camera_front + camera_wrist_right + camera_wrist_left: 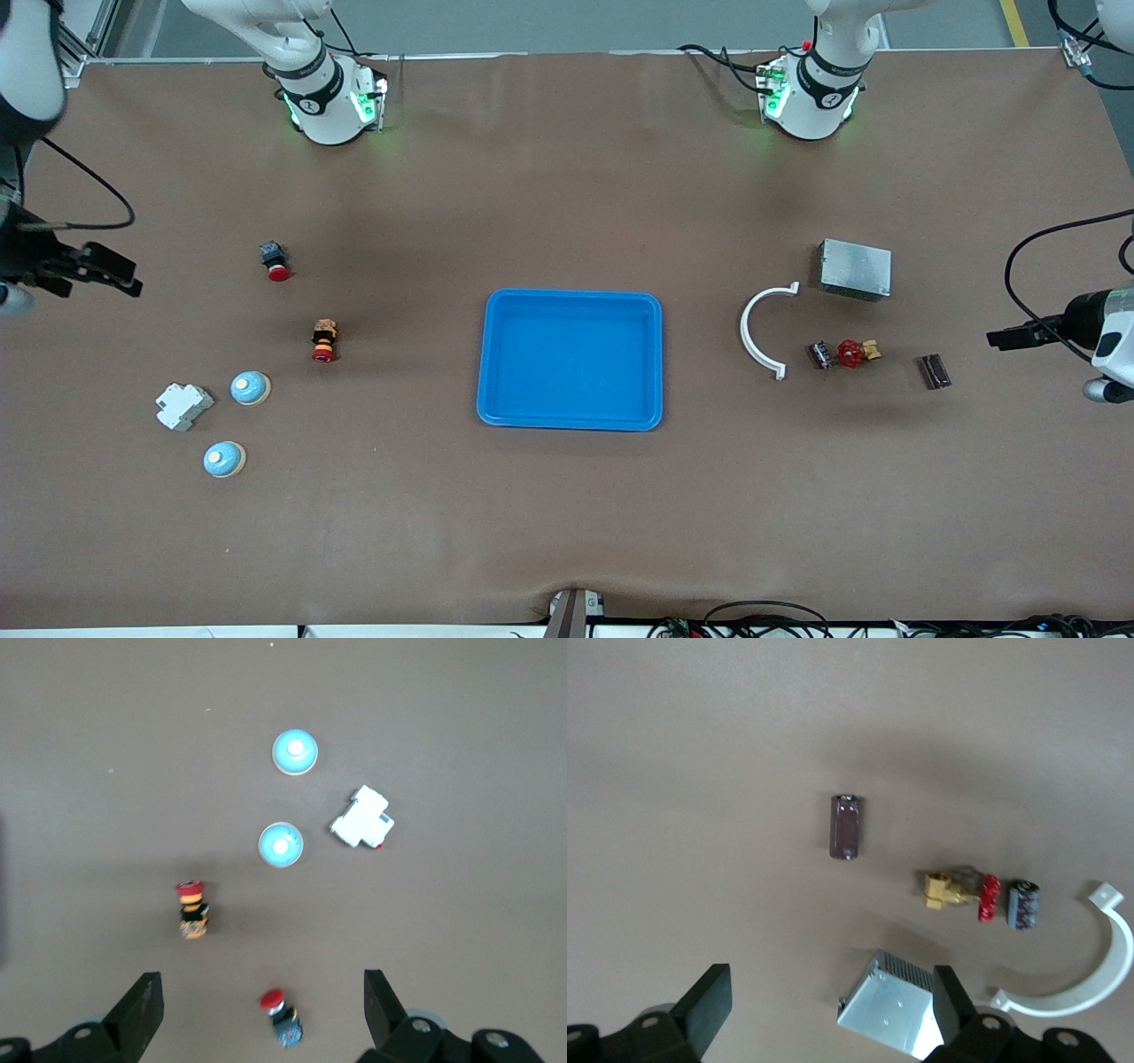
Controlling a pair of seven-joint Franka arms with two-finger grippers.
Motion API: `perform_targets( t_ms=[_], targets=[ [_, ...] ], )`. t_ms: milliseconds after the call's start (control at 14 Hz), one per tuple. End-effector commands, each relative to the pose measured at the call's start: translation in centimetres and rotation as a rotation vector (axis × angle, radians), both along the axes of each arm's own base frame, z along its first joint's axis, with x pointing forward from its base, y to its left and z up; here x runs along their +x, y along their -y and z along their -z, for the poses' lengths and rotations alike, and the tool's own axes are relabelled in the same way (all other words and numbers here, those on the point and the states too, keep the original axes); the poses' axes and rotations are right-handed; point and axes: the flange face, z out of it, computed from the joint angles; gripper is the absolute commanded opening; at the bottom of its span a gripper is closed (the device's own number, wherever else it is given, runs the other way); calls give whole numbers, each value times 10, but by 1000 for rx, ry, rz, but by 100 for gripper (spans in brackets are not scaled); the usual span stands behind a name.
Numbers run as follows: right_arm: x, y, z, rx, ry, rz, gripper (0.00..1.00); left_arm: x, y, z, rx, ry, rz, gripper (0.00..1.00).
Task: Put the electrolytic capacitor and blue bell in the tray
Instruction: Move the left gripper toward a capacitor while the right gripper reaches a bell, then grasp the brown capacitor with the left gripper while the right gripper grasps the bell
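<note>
Fingers spread on left gripper and right gripper; two blue bells, one tray, one electrolytic capacitor

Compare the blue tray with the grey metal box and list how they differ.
The tray is bright blue plastic; the grey metal box is dull silver. The tray is much larger in footprint than the box. The tray is shallow and open-topped with rounded corners; the box is a closed block with sharp corners. The tray sits mid-table; the box lies toward the left arm's end. Both are rectangular and rest flat on the table.
</note>
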Motion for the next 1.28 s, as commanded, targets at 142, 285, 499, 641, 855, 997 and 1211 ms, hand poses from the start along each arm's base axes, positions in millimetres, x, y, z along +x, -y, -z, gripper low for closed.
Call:
perform_targets(
  t_ms=[142,285,499,641,855,997,1211],
  targets=[
    [31,11,113,-30,-35,-3,100,12,-4,44,21,0,-9,100],
    [42,12,147,-35,-21,-3,100,14,-3,66,28,-4,-29,100],
    [61,11,186,-45,-2,-7,100,11,0,94,50,38,-87,100],
    [81,14,213,-53,8,-9,100,8,7,109,64,57,-140,100],
    [111,15,242,-57,8,-11,100,3,14,133,72,49,-170,100],
    [125,16,266,-56,2,-9,100,2,15,146,71,32,-167,100],
    [137,14,291,-61,19,-8,100,1,18,165,103,2,-128,100]
  ],
)
